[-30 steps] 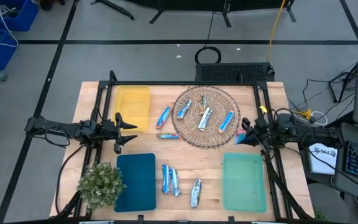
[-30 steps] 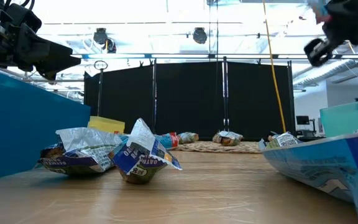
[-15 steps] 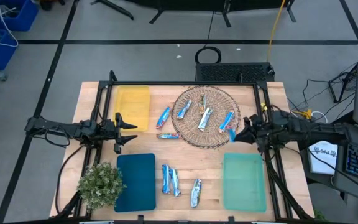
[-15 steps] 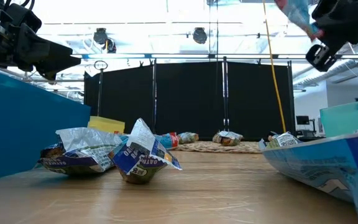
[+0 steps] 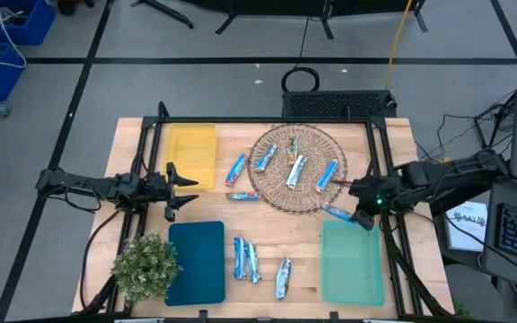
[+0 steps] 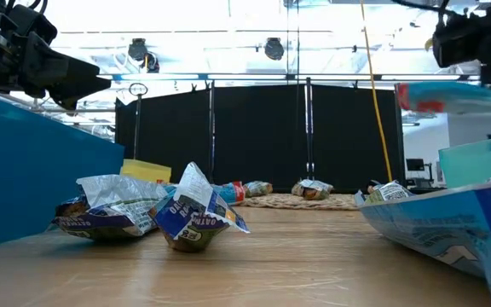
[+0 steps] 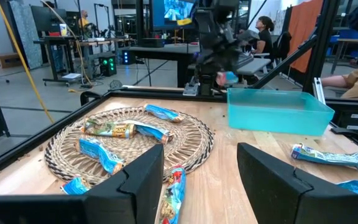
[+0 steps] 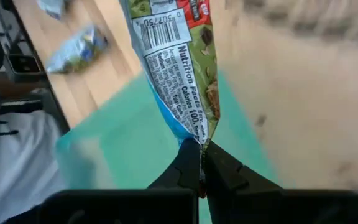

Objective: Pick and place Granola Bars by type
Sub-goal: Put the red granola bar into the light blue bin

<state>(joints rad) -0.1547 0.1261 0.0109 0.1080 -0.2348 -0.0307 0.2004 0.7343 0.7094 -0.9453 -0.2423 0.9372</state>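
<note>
Evidently light, crinkly, slippery foil: right gripper (image 8: 201, 163) fingers pinch a granola bar (image 8: 182, 68) by its end seam over the green tray (image 5: 352, 262); left gripper (image 5: 185, 189) spread, idle.

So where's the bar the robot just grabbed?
In the high view, the right gripper holds the granola bar in the air on the table's right, between the wicker basket and the green tray.
</note>
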